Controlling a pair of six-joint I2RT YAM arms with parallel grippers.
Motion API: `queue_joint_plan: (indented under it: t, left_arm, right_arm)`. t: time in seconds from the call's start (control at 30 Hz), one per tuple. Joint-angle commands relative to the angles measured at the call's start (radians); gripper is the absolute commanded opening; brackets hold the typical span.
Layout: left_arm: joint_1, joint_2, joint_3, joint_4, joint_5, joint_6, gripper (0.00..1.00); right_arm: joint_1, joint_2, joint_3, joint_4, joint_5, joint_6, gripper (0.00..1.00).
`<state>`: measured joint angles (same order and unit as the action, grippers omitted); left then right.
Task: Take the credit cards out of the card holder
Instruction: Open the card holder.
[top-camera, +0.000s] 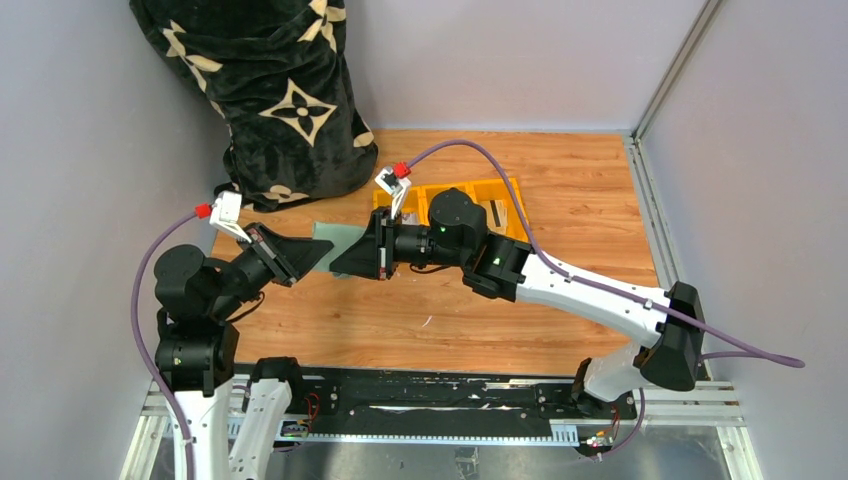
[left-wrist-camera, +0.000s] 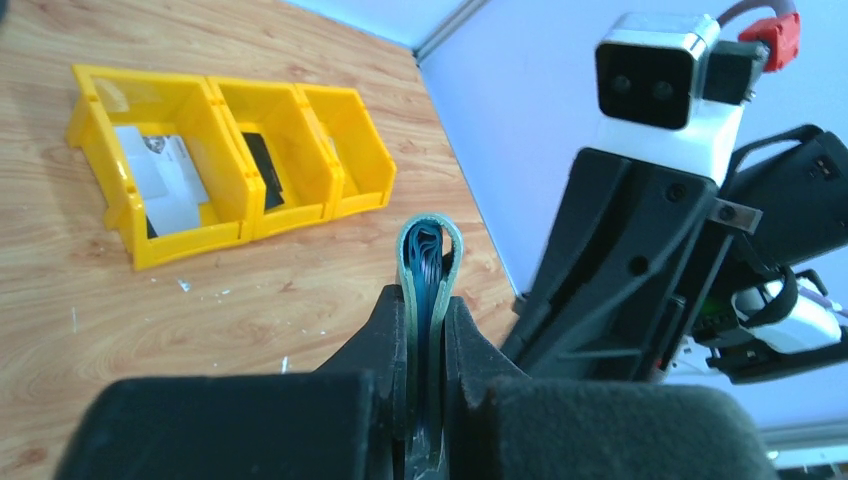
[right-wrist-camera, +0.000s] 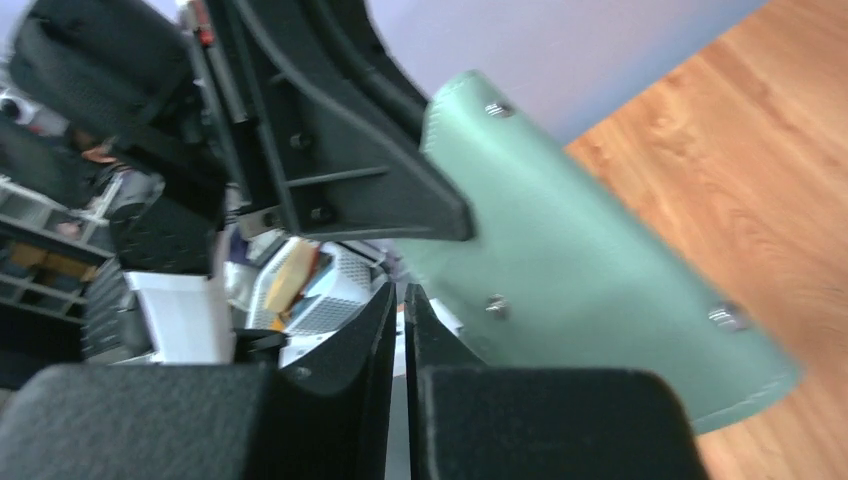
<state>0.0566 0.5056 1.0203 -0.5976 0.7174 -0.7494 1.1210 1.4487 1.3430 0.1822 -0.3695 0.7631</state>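
Left gripper (left-wrist-camera: 425, 305) pinches card holder (left-wrist-camera: 428, 248) over tabletop (left-wrist-camera: 250, 300).

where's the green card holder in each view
Top external: card holder left of centre, in the left gripper.
Left wrist: centre, edge-on between that gripper's fingers.
Right wrist: right of centre, large and close.
Shared landmark: the wooden table.

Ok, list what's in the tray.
Tray: a pale card in one end bin, a dark item in the middle. The other end bin's floor is partly hidden by its wall.
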Motion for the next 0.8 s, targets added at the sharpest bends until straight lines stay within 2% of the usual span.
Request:
queue_joint_plan:
  t: [0.0,0.07,0.17,0.23,0.37,0.47,0.63,0.77]
  left_arm:
    - [-0.003,-0.013,0.002,0.047,0.020,-0.027,0.00]
    - [-0.003,-0.015,0.002,0.047,0.009,-0.024,0.00]
    - [-0.003,-0.014,0.003,0.047,-0.014,-0.015,0.00]
    - [-0.003,-0.014,0.005,0.048,-0.020,-0.012,0.00]
    - [-0.003,-0.004,0.006,0.053,-0.018,-0.013,0.00]
    - [-0.003,0.003,0.015,0.065,-0.004,-0.022,0.00]
    - [-0.004,0.006,0.026,0.073,0.072,-0.006,0.00]
    - [-0.004,-0.001,0.022,0.073,0.143,0.015,0.00]
  right_arm:
    - [0.009,-0.006,-0.011,0.127,-0.082,0.067,0.06]
    - [0.010,-0.012,-0.017,0.132,-0.100,0.068,0.03]
    - [0.011,-0.037,-0.048,0.147,-0.138,0.067,0.06]
    - [0.014,-0.058,-0.076,0.140,-0.165,0.064,0.12]
    - [0.016,-0.084,-0.096,0.072,-0.218,0.036,0.33]
    - [0.011,-0.087,-0.037,-0.089,-0.221,-0.053,0.37]
    - [-0.014,-0.145,0.117,-0.410,-0.022,-0.258,0.55]
    - [-0.015,-0.161,0.212,-0.574,0.179,-0.401,0.71]
